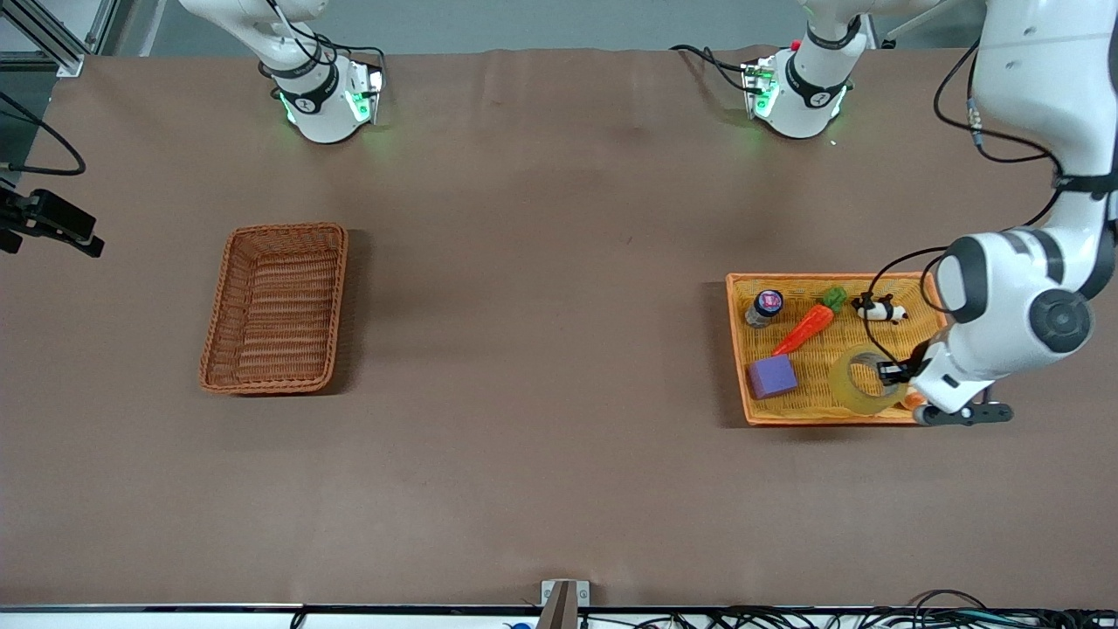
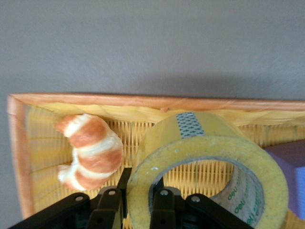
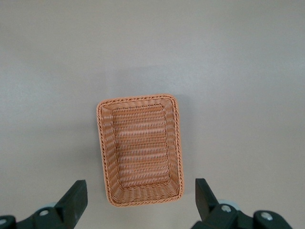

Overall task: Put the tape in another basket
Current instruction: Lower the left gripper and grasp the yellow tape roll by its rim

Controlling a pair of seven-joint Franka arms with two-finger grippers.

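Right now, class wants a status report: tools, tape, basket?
Left tool shut on tape, above tray. Right tool open above empty basket.

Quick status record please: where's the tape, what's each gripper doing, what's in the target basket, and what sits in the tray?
tape: roll of tape held above the yellow tray
left gripper: left gripper shut on the tape's wall, one finger inside the ring, one outside
right gripper: right gripper open, over the wicker basket, waiting
wicker basket: nothing in it
tray contents: purple cube, toy carrot, small jar, panda figure, croissant
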